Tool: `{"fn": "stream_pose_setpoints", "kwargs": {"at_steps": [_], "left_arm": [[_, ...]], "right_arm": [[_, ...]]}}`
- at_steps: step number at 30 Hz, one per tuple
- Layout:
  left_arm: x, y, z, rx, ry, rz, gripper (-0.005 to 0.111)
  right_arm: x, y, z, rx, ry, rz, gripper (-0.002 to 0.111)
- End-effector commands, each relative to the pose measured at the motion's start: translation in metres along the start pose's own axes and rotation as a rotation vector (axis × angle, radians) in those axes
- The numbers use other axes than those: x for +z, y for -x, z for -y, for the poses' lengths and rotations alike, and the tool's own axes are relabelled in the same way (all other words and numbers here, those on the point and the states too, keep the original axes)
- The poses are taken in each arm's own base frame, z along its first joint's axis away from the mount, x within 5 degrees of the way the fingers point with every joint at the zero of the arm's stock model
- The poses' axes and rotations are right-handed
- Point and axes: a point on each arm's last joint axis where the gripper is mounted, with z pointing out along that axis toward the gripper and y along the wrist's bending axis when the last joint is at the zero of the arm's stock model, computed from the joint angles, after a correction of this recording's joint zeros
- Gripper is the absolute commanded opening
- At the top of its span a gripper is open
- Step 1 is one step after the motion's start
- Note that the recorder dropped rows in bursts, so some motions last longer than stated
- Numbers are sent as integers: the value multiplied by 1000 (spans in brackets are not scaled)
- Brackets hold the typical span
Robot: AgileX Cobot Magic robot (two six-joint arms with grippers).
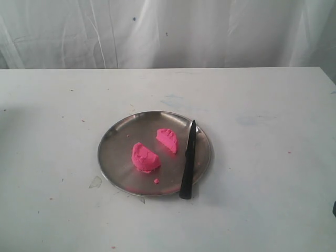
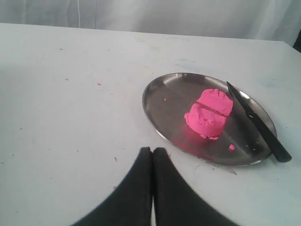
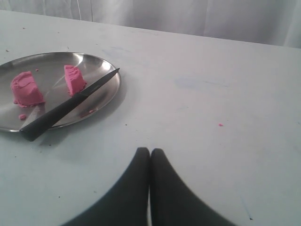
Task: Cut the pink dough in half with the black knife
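The pink dough [image 1: 146, 157] lies in two separate pieces mid-frame on the steel plate [image 1: 118, 139]; the black knife [image 1: 188, 161] rests across the plate's right rim; the left end effector [image 2: 152, 151] and right end effector [image 3: 150, 151] are pressed closed, empty, above the bench [image 1: 262, 173].

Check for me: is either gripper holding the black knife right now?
No. The black knife lies across the steel plate beside the two halves of pink dough, while both grippers sit shut and empty above the table.
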Motion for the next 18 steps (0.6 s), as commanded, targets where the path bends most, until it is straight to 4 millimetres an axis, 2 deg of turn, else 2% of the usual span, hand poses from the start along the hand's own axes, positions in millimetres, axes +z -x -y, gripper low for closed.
{"fn": "stream_pose_setpoints", "kwargs": {"at_steps": [1, 4, 7, 12, 18], "left_arm": [[-1, -19, -4, -28, -6, 7, 0], [0, -29, -6, -31, -6, 7, 0], [-2, -28, -6, -35, -2, 34, 0], [-3, -36, -9, -57, 58, -37, 0], [-3, -37, -12, -70, 101, -42, 0]], "right_arm": [[0, 0, 1, -12, -10, 17, 0], [0, 0, 1, -12, -10, 17, 0], [0, 0, 1, -12, -10, 17, 0], [0, 0, 1, -12, -10, 17, 0], [0, 0, 1, -12, -10, 17, 0]]}}
